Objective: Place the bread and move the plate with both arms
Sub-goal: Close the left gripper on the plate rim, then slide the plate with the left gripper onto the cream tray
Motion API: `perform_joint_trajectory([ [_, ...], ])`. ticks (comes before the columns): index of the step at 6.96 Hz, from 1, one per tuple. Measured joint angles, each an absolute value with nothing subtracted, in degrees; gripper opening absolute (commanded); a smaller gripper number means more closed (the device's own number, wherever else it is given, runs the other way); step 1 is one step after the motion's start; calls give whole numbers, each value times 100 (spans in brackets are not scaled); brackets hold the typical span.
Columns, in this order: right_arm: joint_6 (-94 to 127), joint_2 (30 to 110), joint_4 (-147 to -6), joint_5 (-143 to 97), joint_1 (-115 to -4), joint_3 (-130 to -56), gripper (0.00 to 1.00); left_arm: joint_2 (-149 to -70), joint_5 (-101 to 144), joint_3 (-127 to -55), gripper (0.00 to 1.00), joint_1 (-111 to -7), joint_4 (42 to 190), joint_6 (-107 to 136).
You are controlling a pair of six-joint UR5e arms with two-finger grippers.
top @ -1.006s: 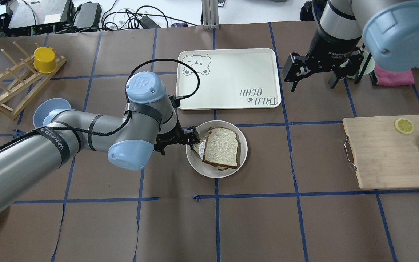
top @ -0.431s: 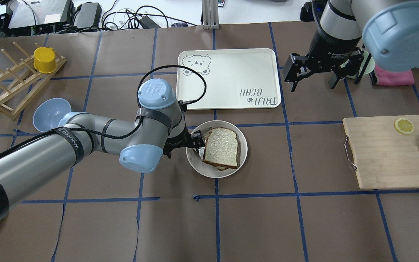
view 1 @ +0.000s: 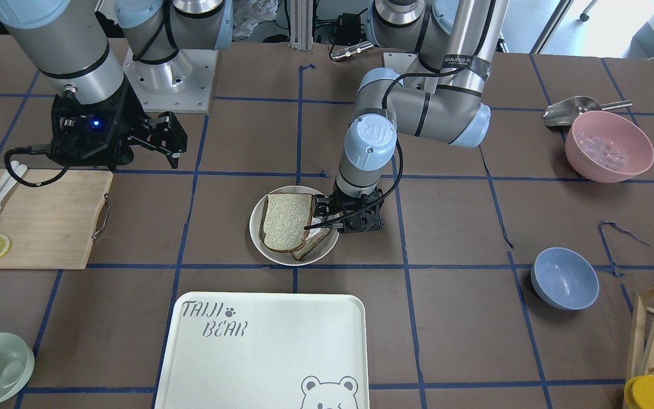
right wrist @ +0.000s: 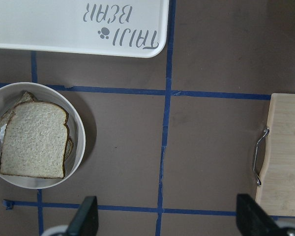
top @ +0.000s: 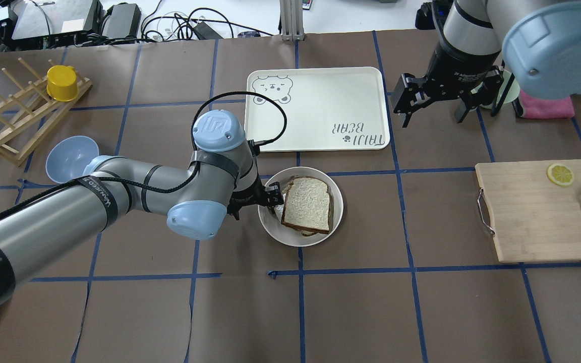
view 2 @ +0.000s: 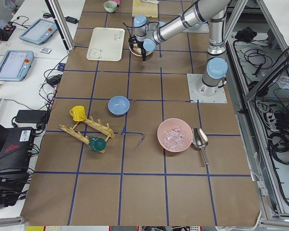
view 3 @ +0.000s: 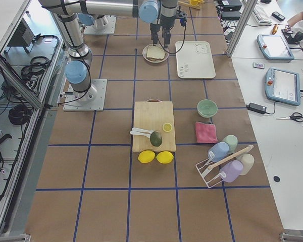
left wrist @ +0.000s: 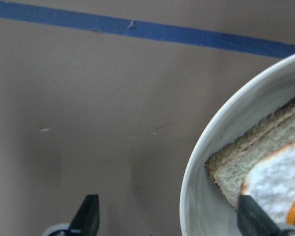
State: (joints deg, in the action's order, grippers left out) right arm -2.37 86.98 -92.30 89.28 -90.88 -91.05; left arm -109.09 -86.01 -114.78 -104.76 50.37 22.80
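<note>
The bread point(top: 306, 204) lies flat on top of a second slice point(top: 290, 182) that carries a fried egg, and both sit inside the plate point(top: 337, 195), which rests near the middle of the tabletop point(top: 421, 312). So I judge the placing half of the job done: the stack looks settled, with the upper slice covering most of the lower one. What is left is moving the plate with both arms, and that has not begun, since the plate sits flat on the tabletop. My left gripper point(top: 273, 197) is down at the plate's edge on my left side with its jaws apart, straddling the rim: in the wrist view one finger point(left wrist: 87, 216) hangs over bare tabletop outside the plate and the other point(left wrist: 250, 219) over the egg slice inside it. It has not pinched the rim yet. My right gripper point(top: 432, 113) is well apart from the plate, hanging spread open and empty high above the tabletop between the plate and the cutting board. The tray lies just beyond the plate and looks a likely place to carry it, though I cannot be sure. To finish, I think my right gripper must come to the opposite rim first.
</note>
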Motion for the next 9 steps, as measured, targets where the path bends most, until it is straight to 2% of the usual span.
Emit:
perform_joint_trajectory([
  [2,-245,8691,-9230,8924,-9088,-9105,100,-10908,-8583,-11471,51,-10476,5036,2279],
  [6,-244,8675,-9275,8923,-9080,-9109,100,-10915,-8570,-11464,0,-10477,5030,2283],
  [9,-244,8676,-9289,8922,-9064,-9109,100,-10893,-8569,-11396,0,-10477,4999,2277],
])
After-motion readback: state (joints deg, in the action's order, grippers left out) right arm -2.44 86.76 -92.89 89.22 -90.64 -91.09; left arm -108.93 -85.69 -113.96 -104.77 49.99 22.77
